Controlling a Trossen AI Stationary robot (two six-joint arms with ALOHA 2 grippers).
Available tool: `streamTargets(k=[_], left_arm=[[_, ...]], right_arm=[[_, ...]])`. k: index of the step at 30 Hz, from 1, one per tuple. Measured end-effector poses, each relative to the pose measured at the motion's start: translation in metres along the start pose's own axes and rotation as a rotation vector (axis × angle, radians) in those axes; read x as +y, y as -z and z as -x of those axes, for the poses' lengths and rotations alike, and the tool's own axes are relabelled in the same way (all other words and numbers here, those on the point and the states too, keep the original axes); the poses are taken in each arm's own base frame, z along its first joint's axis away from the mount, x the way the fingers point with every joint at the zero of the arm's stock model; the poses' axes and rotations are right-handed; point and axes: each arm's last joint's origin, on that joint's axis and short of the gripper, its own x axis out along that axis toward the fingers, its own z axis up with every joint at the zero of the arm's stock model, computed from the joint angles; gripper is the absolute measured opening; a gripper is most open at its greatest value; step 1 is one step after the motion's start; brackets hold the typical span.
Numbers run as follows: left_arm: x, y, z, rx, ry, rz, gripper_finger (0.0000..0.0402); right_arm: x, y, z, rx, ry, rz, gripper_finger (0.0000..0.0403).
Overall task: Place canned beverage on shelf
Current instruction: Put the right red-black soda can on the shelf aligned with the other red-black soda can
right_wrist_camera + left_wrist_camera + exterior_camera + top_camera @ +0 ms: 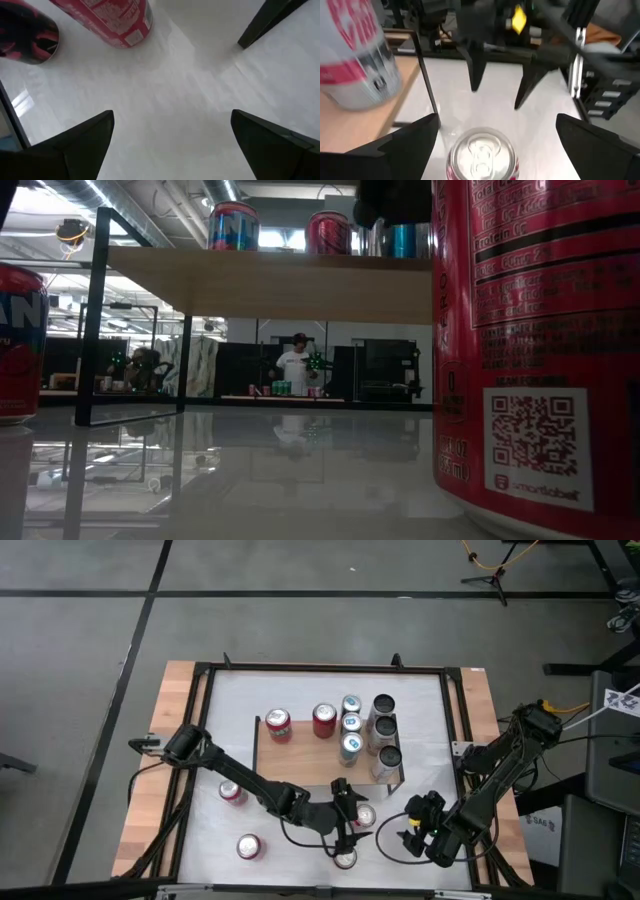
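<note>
I see many cans already on the low wooden shelf (pixel 310 755), and my left gripper (pixel 492 135), fingers spread wide, sits around a red can (pixel 482 155) not yet gripped, while the right gripper (pixel 172 137) waits spread beside it.

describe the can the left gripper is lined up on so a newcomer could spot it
Find the wooden shelf on the white table. Just off its near edge stands a red can, between the open left gripper's fingers; no other loose can has a gripper around it.

Two dark, jointed arms are seen, trailed by black cables; each gripper's fingers (pixel 410 145) are shaped as black tapering wedges with matte surfaces.
</note>
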Motion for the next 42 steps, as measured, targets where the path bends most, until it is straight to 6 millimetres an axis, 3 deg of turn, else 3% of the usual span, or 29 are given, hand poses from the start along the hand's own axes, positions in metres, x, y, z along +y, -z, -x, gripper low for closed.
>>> streamTargets(k=[12, 34, 42], left_arm=[[-0.003, 0.028, -0.015, 0.068, -0.051, -0.053, 0.0396], [-0.001, 0.036, -0.019, 0.104, -0.072, -0.062, 0.0396], [-0.003, 0.034, -0.02, 0.062, -0.062, -0.045, 0.0396]], right_arm=[[0.0, 0.0, 0.0, -0.007, 0.002, 0.043, 0.0392], [0.0, -0.002, 0.0, -0.063, 0.007, 0.093, 0.0392], [0.0, -0.006, 0.0, -0.214, 0.021, 0.093, 0.0392]])
